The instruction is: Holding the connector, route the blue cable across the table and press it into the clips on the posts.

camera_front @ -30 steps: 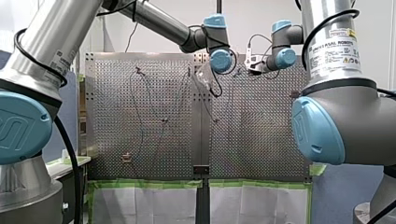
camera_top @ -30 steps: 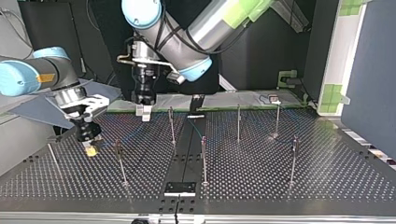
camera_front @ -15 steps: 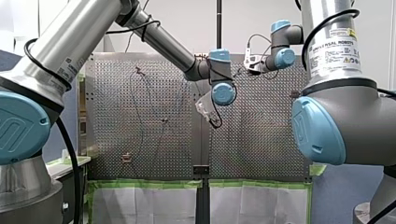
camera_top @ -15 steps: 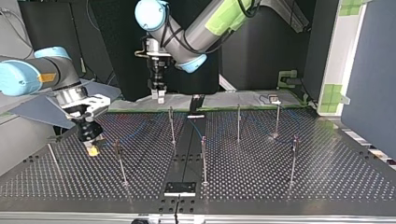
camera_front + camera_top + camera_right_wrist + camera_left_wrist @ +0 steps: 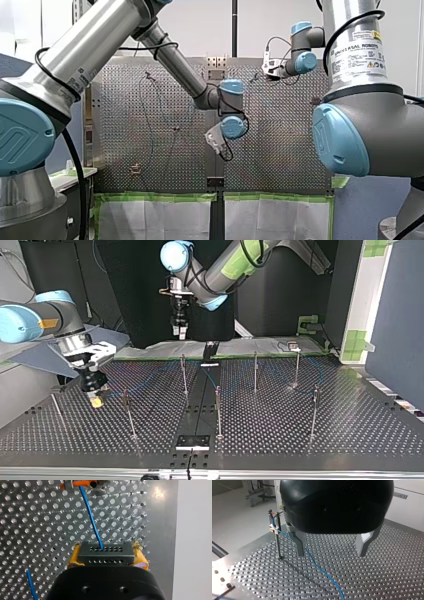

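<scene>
connector (image 5: 104,553) clamped between my right jaws; blue cable (image 5: 321,568) runs beneath my spread left jaws.

Silver arm tubes (image 5: 95,45), blue joint caps (image 5: 340,140), black cables (image 5: 75,165), Universal Robots label (image 5: 357,55), my right gripper (image 5: 107,555) yellow-padded

The table (image 5: 280,430) is full of little holes, thin posts (image 5: 218,412) stand on it, and a blue cable (image 5: 322,569) lies across it.
</scene>
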`<state>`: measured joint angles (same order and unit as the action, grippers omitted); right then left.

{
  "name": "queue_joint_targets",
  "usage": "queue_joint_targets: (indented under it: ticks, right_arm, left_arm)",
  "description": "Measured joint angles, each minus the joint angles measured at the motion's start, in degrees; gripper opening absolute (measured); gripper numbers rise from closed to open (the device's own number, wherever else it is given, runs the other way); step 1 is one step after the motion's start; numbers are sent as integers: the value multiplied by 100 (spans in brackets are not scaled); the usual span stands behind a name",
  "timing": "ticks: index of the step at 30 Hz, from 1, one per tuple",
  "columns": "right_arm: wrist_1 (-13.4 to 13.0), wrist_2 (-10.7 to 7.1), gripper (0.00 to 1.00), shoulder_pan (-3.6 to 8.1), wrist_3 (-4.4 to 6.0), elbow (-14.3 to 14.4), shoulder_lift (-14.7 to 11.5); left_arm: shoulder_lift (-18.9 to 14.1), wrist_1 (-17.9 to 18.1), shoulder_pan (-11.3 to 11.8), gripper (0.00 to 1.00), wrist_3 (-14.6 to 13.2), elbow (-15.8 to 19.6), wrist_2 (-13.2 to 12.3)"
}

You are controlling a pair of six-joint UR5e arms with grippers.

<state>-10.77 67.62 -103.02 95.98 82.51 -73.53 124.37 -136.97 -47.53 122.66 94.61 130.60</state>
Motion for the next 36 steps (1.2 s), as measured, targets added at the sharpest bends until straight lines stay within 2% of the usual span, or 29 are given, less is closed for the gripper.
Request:
queue_joint_targets:
  ticks: [7, 16, 20, 26, 36]
  right_arm:
    - [4, 75, 0, 22, 9, -1, 1]
    - [3, 86, 0, 45, 9, -1, 7]
    - [4, 86, 0, 55, 9, 2, 8]
    - [4, 86, 0, 61, 6, 2, 9]
    - [9, 86, 0, 73, 7, 0, 9]
  left_arm:
    - [2, 328, 247, 100, -105, 328, -147]
    - [3, 791, 702, 100, -450, 787, -588]
    - [3, 1017, 932, 100, -414, 1018, -749]
    - [4, 1296, 1186, 100, -360, 1293, -720]
    - [3, 1759, 1135, 100, -387, 1759, -673]
